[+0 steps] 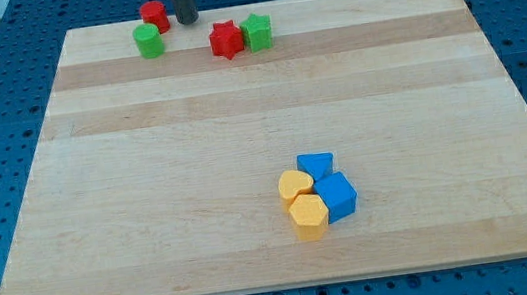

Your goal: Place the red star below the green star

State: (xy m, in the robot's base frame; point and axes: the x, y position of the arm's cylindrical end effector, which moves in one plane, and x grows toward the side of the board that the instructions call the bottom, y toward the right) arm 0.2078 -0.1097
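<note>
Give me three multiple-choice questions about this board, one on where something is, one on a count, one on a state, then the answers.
1. Where is the red star relative to the green star?
A. at its left, touching
B. below it, apart
C. at the view's bottom

2. How many blue blocks are there?
A. one
B. two
C. four

3. What is my tip doing?
A. pressing on the red star
B. resting among the yellow blocks
C. standing clear, touching no star

Answers:
1 A, the two stars sit side by side at the view's top.
2 B, a blue block and a blue cube lie beside two yellow blocks.
3 C, it stands just right of the red cylinder, above the green cylinder.
</note>
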